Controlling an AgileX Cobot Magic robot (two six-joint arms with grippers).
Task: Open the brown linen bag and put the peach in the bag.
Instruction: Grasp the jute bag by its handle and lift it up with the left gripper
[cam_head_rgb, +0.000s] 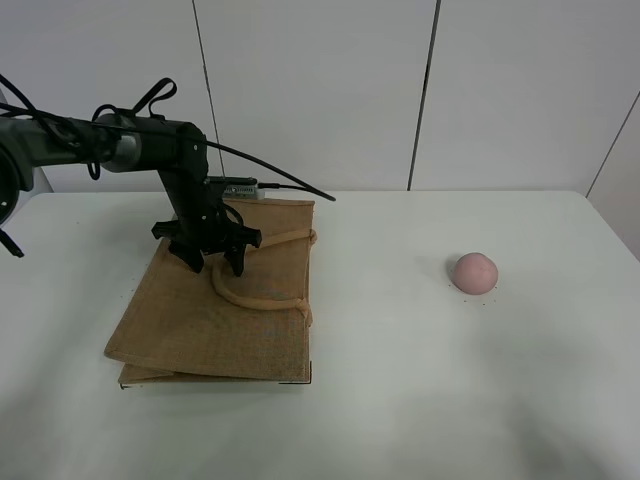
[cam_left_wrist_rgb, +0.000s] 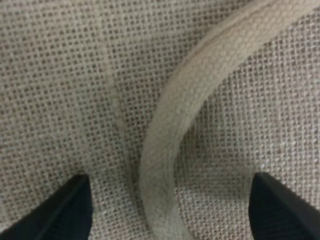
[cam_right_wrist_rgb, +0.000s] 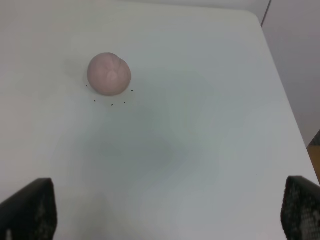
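Left claw spread over the bag handle, peach apart on the table.
High camera: your brown linen bag (cam_head_rgb: 200, 325) lies flat on the white table (cam_head_rgb: 400, 400), the left gripper (cam_head_rgb: 216, 266) down over its rolled handle (cam_head_rgb: 255, 300), and the peach (cam_head_rgb: 475, 272) sits well apart to the right. Left wrist: the jaws stand wide either side of the handle (cam_left_wrist_rgb: 200, 85), perhaps touching the weave. Right wrist: your right gripper (cam_right_wrist_rgb: 165, 210) gapes wide above the table, and the peach (cam_right_wrist_rgb: 109, 74) is apart from it.

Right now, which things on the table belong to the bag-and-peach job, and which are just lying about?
Part of the job: brown linen bag, its loop handle, peach, left gripper, right gripper.
Not part of it: white table, wall panels.
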